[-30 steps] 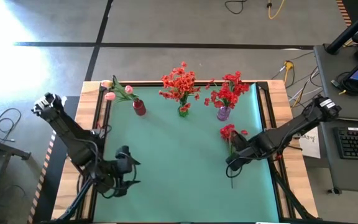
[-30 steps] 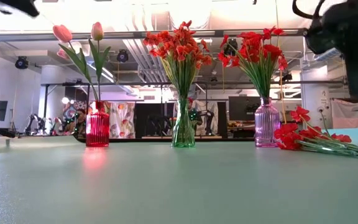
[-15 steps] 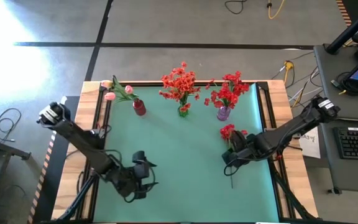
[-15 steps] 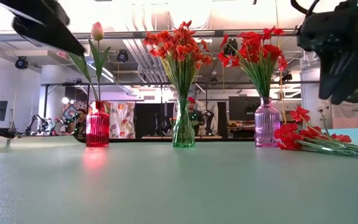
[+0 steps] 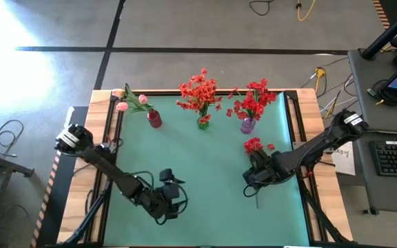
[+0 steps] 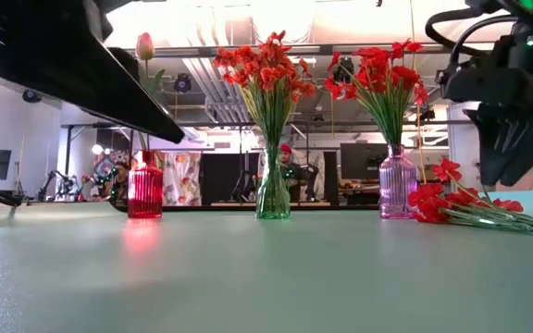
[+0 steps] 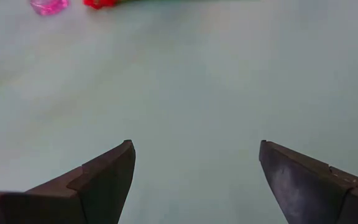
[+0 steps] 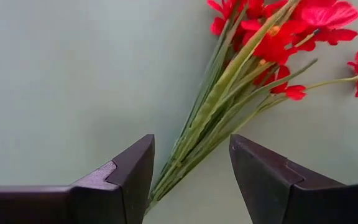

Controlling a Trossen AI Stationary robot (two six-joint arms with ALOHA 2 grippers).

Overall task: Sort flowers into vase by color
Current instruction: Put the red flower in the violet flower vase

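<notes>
A bunch of deep red flowers point(image 5: 254, 146) lies on the green mat at the right, blossoms toward the far edge and green stems point(image 8: 199, 130) running toward the near edge. My right gripper point(image 5: 251, 182) hangs open above the stems, one finger on either side, not touching them; the low view shows it point(image 6: 514, 139) clear above the bunch point(image 6: 465, 208). My left gripper point(image 5: 174, 200) is open over bare mat near the front edge, with nothing between its fingers point(image 7: 194, 163). Three vases stand along the far edge.
A red vase point(image 5: 155, 120) holds pink tulips, a green vase point(image 5: 203, 123) holds orange-red flowers, and a purple vase point(image 5: 247, 126) holds deep red flowers. The left arm point(image 6: 72, 65) crosses the low view's upper left. Bare mat point(image 5: 205, 172) lies between the grippers.
My left gripper has swung down and toward the table's right edge, staying open. My right gripper has sunk a little toward the lying stems and tipped. The flowers have not moved.
</notes>
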